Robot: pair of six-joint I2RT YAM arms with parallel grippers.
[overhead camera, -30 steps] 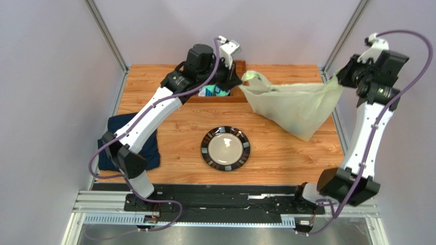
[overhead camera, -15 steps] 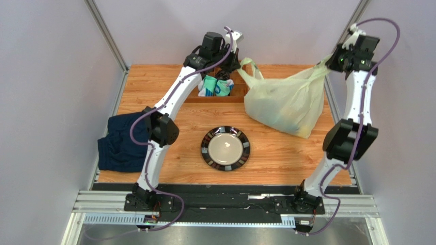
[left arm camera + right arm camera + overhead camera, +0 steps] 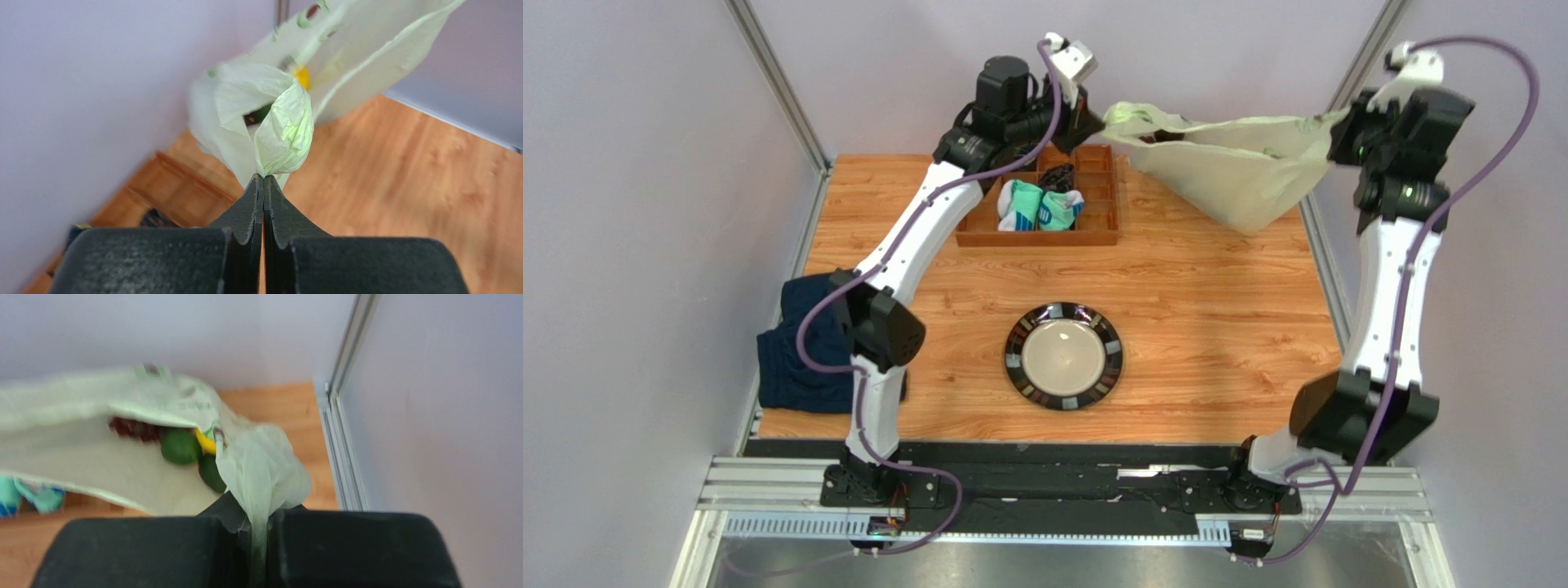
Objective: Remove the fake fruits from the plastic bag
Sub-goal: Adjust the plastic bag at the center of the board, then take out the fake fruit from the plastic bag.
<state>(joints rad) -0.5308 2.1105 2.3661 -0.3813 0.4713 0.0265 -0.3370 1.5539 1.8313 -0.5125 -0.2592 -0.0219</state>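
While both pairs of jaws are pressed together, each has a bunched handle of the plastic bag [image 3: 1228,165] nipped in it. The left gripper [image 3: 264,179] pinches a twisted knot of pale green film right at its finger ends. The right gripper [image 3: 258,519] has the other loop squeezed down between its fingers.

Strung between the two, the bag hangs like a hammock across the upper right of the overhead view. It is lifted off the table [image 3: 1210,319], its top edge pulled fairly straight and its belly sagging toward the near side.

Seen from the right wrist, the mouth gapes a little and the fake fruits [image 3: 184,450] lie bunched inside. One green avocado [image 3: 180,446] sits with a second [image 3: 212,471] just below it, a yellow lemon [image 3: 207,443] wedged between them, and the dark red grape bunch [image 3: 136,429] further left. From the left wrist only spots of yellow, dark green and dark red show through the folds.

By my reckoning the job has barely begun: every fruit I can find is inside, and none shows on the plate [image 3: 1064,357] at centre frame or on the wood around it. Tipping or reaching in is all yet to come.

The bag itself is thin, crinkled and half see-through, faintly printed near the rim.
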